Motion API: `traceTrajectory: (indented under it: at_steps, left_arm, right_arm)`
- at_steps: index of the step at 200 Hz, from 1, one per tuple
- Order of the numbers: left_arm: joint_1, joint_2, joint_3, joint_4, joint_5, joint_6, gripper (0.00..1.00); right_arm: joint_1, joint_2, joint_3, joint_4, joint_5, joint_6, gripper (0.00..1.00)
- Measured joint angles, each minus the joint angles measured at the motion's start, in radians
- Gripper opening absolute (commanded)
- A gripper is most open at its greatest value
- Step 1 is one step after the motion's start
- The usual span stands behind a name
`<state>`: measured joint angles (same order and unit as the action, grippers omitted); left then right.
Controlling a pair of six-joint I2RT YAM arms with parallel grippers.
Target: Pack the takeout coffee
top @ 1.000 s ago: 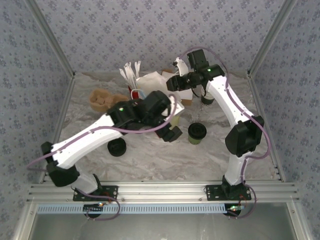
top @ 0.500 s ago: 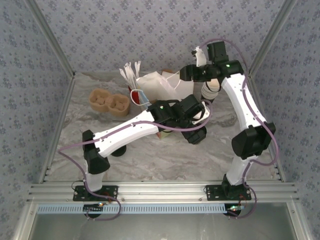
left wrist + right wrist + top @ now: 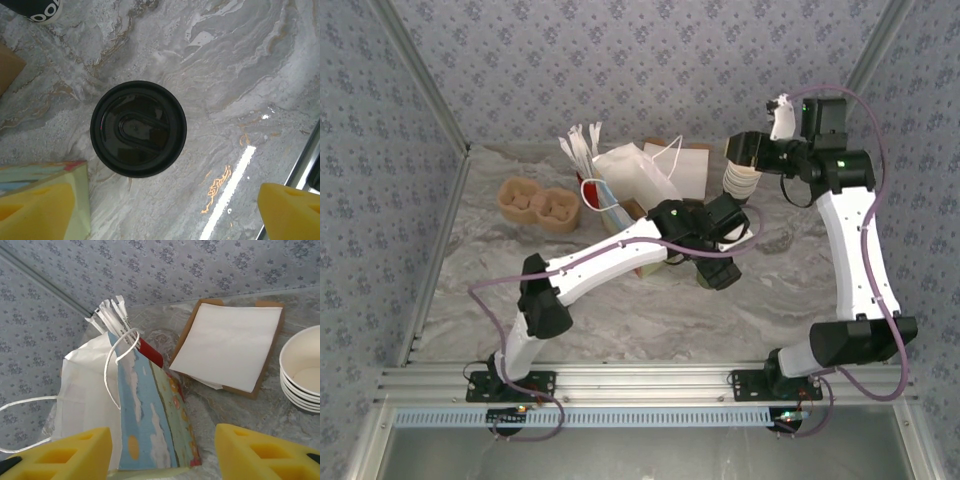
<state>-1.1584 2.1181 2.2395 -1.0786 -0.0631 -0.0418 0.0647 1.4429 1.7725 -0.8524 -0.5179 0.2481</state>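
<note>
Since the takeout coffee (image 3: 138, 129) stands upright on the marbled bench (image 3: 240, 75) with its black lid seated, a grasp from straight above looks the natural way to take it. The left hand (image 3: 165, 207) is set up for just that: it hangs over the cup looking down, its yellow pads (image 3: 289, 212) spread wide and gripping nothing. In the left wrist view the lid lies within the span of the two pads but ahead of them, toward the far end of the hand, so the cup is not centred between the fingertips. Both pads are well clear of it. My reading is that the hand must shift forward a little and come down before closing on the cup wall under the lid rim. It should close gently, since a paper cup would likely dent and could pop its lid.

The right hand (image 3: 162, 455) is open and empty too, held high to the right of the paper bag (image 3: 85, 395), which stands toward the back of the bench near a pile of white napkins (image 3: 230, 340) and the stack of unlidded cups (image 3: 305, 365). It is moving away from the bag, not steadying it or holding its mouth open. The coffee sits on the bench apart from the bag, so it would have to be lifted over the bag's rim.
</note>
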Motion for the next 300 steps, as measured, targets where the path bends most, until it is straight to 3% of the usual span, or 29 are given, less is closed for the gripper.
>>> traceTrajectory:
  at_steps: [125,181,300]
  left_arm:
    - [0.041,0.275,0.357,-0.164,0.018,-0.005,0.96]
    - [0.048,0.469,0.726,-0.338,0.014,-0.018,0.95]
    - [0.059,0.507,0.743,-0.415,0.026,-0.023,0.95]
  right_arm:
    - [-0.117,-0.091,-0.125,0.023,-0.067,0.026,0.60]
    - [-0.122,-0.093,-0.134,0.034,-0.081,0.026,0.60]
    - [-0.126,-0.095,-0.138,0.042,-0.086,0.033,0.60]
